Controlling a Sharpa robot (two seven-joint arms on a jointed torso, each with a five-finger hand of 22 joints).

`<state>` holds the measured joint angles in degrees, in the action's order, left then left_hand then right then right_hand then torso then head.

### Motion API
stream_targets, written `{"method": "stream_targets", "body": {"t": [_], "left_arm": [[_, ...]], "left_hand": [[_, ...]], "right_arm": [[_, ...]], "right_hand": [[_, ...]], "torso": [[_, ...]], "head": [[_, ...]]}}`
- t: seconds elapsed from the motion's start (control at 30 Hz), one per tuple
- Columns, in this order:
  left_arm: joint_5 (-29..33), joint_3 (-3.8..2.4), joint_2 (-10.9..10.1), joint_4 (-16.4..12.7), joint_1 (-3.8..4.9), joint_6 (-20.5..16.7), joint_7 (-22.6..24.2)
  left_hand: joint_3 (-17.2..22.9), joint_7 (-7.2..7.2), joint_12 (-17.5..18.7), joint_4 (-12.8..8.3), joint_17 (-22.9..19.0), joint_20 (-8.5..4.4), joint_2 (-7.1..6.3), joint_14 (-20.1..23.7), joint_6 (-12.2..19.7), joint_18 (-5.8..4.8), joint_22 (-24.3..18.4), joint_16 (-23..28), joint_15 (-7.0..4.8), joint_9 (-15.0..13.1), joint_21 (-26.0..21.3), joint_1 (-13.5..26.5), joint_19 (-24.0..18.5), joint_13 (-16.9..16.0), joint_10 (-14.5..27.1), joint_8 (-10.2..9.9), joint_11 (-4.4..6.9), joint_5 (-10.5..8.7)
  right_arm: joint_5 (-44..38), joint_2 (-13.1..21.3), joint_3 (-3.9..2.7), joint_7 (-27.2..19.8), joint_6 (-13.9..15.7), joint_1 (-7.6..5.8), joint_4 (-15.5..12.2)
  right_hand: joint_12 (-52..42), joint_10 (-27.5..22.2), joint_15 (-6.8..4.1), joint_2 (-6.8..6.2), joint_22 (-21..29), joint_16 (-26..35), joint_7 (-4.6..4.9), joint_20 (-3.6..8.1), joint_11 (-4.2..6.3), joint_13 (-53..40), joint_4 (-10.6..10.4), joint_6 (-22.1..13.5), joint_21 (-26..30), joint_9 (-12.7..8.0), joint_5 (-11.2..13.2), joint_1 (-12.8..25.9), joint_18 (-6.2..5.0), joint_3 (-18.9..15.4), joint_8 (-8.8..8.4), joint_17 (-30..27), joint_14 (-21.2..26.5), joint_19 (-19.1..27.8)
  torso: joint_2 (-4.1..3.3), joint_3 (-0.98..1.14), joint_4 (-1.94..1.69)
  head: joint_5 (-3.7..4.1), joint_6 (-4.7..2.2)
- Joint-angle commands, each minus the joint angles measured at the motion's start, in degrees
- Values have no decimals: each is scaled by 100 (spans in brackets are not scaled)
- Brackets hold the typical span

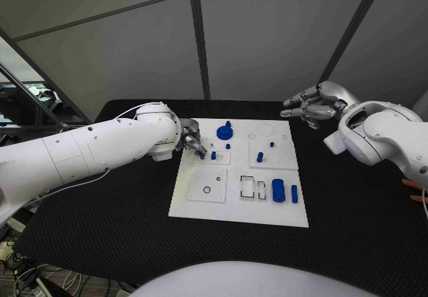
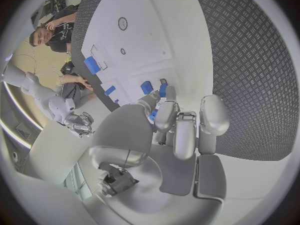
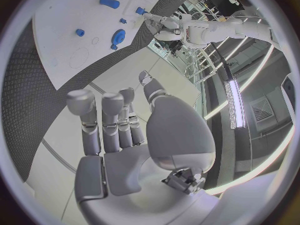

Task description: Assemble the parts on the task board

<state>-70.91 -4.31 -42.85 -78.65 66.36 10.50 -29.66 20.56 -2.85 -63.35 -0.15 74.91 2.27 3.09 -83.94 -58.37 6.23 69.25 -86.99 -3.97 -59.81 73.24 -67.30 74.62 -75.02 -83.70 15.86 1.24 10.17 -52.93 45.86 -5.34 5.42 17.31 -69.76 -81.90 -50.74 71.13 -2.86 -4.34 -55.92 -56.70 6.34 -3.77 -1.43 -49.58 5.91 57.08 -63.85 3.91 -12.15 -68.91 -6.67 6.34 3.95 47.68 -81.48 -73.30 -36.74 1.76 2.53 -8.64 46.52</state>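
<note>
Centrally, the task board (image 1: 236, 210) carries blue parts: a round knob (image 1: 225, 132) upper middle, a cylinder (image 1: 278, 190) lower right. Left hand (image 1: 193, 143) at the board's upper-left edge; the left wrist view shows its fingertips (image 2: 164, 91) touching a small blue part (image 2: 153, 116), grip unclear. Right hand (image 1: 308, 106), upper right, fingers apart, holds nothing.

I see a white task board (image 1: 236, 207) on a black table (image 1: 107, 216) whose surface has a fine raised tread pattern. The parts (image 1: 278, 189) on the board are blue. My left hand (image 1: 192, 141) and right hand (image 1: 310, 105) are silver, on white arms (image 1: 80, 151).
</note>
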Motion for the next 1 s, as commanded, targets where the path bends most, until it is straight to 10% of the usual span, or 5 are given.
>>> {"method": "stream_targets", "body": {"t": [0.03, 1.0], "left_arm": [[-69, 0, 5, -11, 0, 157, 39], [-69, 0, 70, 77, -10, 168, 56]], "left_hand": [[851, 19, -3, -819, 1204, -16, 63, -520, 1, -79, -8, -28, -52, -5, 24, 1, 30, -692, -48, 24, 17, 5], [860, 20, 10, -827, 1204, -17, 55, -520, 0, -75, -26, -27, -52, -11, 9, 5, 17, -687, -46, 27, 18, 4]], "right_arm": [[13, -7, -4, -59, -35, -11, -1], [13, -28, -4, -68, -43, -10, 21]], "right_hand": [[19, -36, 14, 16, 5, 11, 0, 12, -3, 7, 19, -45, 34, -3, -39, 20, -54, 3, -25, 4, -37, -35], [19, -36, 14, 16, 5, 11, 0, 12, -3, 7, 19, -45, 34, -3, -39, 20, -54, 3, -25, 4, -37, -35]], "torso": [[0, -1, -5], [-1, 1, 2]], "head": [[-5, 16], [5, 30]]}}
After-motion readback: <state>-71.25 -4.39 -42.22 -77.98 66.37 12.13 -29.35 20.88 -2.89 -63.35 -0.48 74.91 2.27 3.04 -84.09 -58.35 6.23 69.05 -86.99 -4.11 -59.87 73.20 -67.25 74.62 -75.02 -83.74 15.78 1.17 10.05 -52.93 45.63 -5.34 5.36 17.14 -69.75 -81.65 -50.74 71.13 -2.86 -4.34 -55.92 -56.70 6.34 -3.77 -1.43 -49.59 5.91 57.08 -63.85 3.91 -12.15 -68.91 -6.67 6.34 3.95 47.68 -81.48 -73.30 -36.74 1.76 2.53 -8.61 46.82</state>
